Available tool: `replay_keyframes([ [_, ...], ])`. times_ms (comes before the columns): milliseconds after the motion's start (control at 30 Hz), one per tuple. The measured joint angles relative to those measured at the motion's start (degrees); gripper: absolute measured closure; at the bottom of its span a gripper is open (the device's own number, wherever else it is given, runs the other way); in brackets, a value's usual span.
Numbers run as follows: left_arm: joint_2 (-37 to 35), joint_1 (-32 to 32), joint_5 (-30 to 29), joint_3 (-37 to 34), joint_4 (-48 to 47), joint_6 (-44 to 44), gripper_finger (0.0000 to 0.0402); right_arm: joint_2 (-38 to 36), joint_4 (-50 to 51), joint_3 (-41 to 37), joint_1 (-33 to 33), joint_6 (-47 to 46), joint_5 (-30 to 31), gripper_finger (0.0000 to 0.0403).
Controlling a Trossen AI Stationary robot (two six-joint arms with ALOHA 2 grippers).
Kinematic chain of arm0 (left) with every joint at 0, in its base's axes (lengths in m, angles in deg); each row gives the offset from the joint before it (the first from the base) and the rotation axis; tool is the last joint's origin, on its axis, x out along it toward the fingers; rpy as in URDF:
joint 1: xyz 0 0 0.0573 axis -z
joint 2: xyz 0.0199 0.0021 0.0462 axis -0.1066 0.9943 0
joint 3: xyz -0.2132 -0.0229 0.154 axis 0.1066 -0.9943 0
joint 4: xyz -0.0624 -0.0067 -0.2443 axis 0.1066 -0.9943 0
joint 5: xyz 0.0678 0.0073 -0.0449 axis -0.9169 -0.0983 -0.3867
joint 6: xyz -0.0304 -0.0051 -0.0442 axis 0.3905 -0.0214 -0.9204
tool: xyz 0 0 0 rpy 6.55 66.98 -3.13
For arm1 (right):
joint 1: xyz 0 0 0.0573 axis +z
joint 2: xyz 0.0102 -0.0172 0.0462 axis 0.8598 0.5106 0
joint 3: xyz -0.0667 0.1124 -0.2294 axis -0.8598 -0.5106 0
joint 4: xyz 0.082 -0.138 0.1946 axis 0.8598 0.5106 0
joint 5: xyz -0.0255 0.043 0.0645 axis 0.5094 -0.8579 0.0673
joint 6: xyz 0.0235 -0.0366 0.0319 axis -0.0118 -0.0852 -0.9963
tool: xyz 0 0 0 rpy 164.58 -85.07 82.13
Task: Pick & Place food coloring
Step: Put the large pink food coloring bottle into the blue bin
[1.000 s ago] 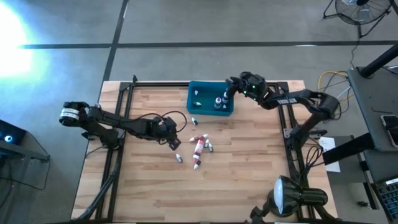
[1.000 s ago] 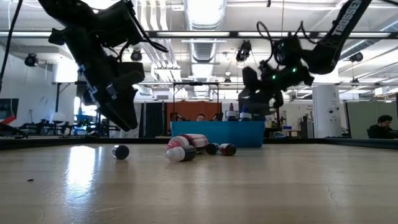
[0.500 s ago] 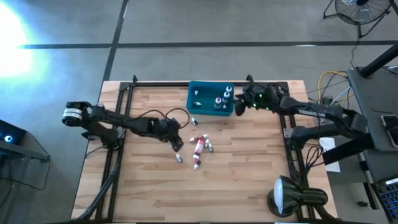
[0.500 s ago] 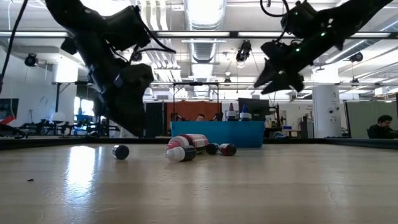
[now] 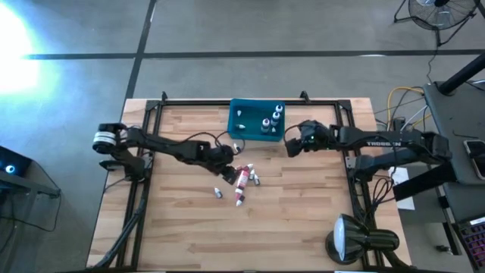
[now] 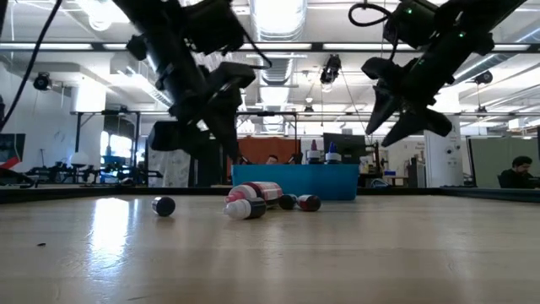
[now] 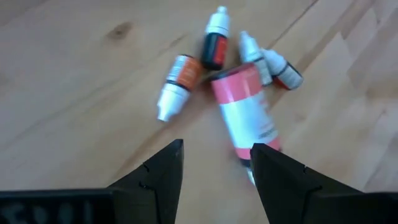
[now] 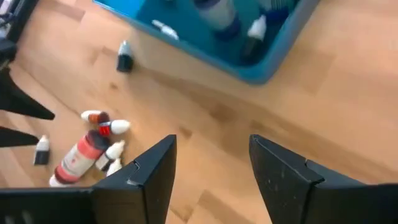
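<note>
Progress: I judge the job part done; some food coloring sits in the teal bin (image 5: 257,120), more lies loose on the surface (image 5: 303,220)
Bin: I count about six bottles (image 5: 269,121) inside it
Left to do: a cluster (image 5: 244,179) near mid-surface, around a larger red-labelled bottle (image 7: 244,114), plus a few strays
Left pincer (image 7: 215,167): open, empty, just above that cluster
Right pincer (image 8: 211,168): open, empty, beside the bin
</note>
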Motion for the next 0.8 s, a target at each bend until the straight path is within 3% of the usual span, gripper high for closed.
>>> replay_keyframes([
  [233, 5.04, 5.63, -4.2, 8.06, -9.6, -4.3, 0.0239, 0.1, 7.22, 0.0, 3.17, -8.52, 2.61, 0.0209],
  [400, 6.53, 9.07, -6.72, 9.77, -8.89, -8.2, 0.0239, 0.12, 8.57, 0.0, 6.0, -13.48, 5.3, 0.0209],
  [800, 8.99, 10.01, -8.06, 9.31, -4.8, -13.32, 0.0239, 0.15, 9.44, 0.0, 10.5, -22.49, 10.51, 0.0209],
])
